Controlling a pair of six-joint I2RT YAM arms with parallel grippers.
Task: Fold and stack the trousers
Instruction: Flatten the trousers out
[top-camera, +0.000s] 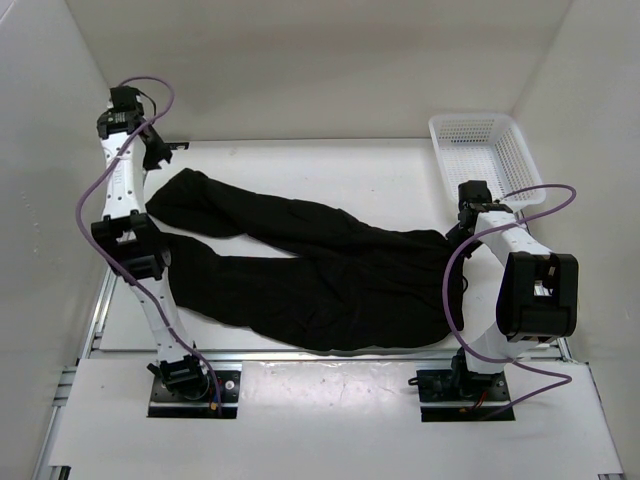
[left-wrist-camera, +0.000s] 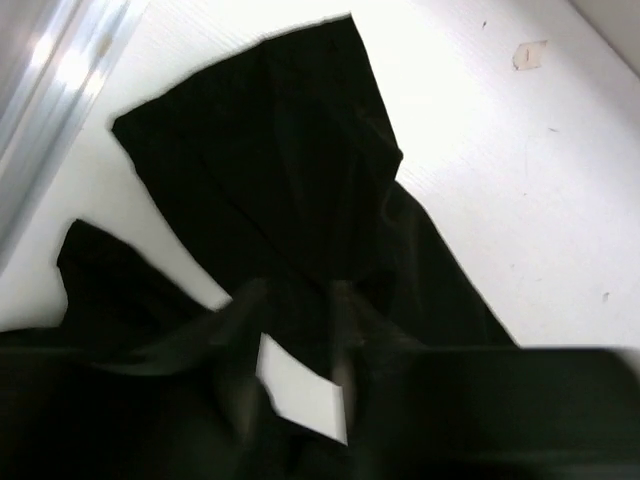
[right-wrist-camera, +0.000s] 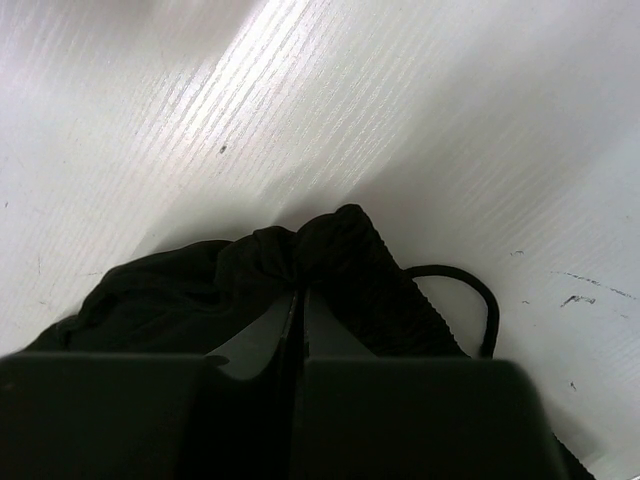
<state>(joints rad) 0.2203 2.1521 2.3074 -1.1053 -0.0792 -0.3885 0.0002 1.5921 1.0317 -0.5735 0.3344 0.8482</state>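
The trousers lie spread across the white table, black, matte and wrinkled. Their waist is on my right side and both legs run off toward my left. The farther leg slants up to the far left part of the table. The nearer leg reaches across to my left arm and passes behind it in the overhead view.

My right pincer is closed on the waist. The two fingers are pressed together, and a bunch of ribbed black fabric is pinched at their tips. A thin black drawstring loops out of that bunch onto the bare table just to the right.

My left pincer hangs over the end of the farther leg with its fingers parted. A patch of white table shows between them, and I see no cloth caught in the gap. The flat leg end lies just past the fingertips, and a second dark fold lies to the left of it.

A small tan scrap sits on the table in my left wrist view, too blurred to read. A metal rail runs along the table's edge there. A white mesh basket stands at the far right corner, apart from the trousers. Purple cables trail along both of my arms.
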